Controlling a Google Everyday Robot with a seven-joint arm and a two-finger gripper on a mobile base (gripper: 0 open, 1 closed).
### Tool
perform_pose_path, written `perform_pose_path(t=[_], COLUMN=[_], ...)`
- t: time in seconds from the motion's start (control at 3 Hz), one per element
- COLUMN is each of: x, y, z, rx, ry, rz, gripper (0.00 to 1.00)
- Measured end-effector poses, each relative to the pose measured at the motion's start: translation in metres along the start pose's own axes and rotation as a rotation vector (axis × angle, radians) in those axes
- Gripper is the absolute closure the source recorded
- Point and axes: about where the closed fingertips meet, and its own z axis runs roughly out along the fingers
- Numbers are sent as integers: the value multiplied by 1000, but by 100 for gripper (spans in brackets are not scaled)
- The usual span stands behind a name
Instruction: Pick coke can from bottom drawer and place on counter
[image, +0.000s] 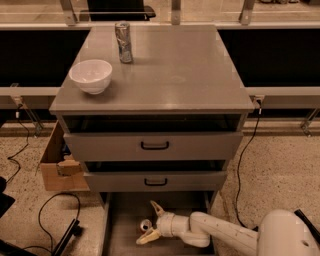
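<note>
The coke can lies in the open bottom drawer, its silver top facing the camera and little of its red side showing. My gripper reaches into the drawer from the right on a white arm. It is open, with one pale finger behind the can and the other in front of it. The can sits between the fingers. The grey counter is the cabinet top above.
A white bowl and a taller silver-grey can stand on the counter's left side. Two upper drawers with black handles are nearly shut. A cardboard box and black cables lie on the floor at left.
</note>
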Motion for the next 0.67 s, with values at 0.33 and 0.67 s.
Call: perform_pose_path(t=[0.33,0.67], x=[31,58], y=[9,22], z=[19,34], rx=[-5,-12], ry=[-3,-15], rz=[53,110], gripper=[0,26])
